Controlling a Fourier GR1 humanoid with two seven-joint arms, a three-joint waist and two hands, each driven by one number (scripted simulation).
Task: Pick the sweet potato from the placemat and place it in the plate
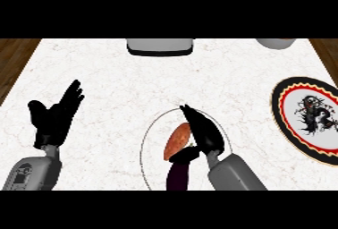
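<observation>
Holding my right hand over the placemat, I am near the start of the job, I think. Closest to me are my two grey arms, coming up from the bottom edge. My right hand sits on the right side of the white placemat. The fingers point up and away from me, mostly straight. The thumb sticks out to the left and touches the near end of the sweet potato. I cannot tell for sure if I have it pinched or not yet, but the hand looks more apart than closed.

The sweet potato is orange-brown and lies on the placemat, just left of my fingers. It looks like it is resting on the placemat. Something dark purple shows below it, near my wrist. I cannot tell what that is.

My left hand is far off to the left, fingers up and spread, just resting and holding nothing.

Over to the right, well apart from the placemat, is the round plate with a red ring and a black dragon shape. Nothing is on it.

At the far edge stand a grey box and a pale bowl.

The step now looks like grasping. Next I should close my thumb and fingers on the sweet potato, then lift it and carry it to the plate.
</observation>
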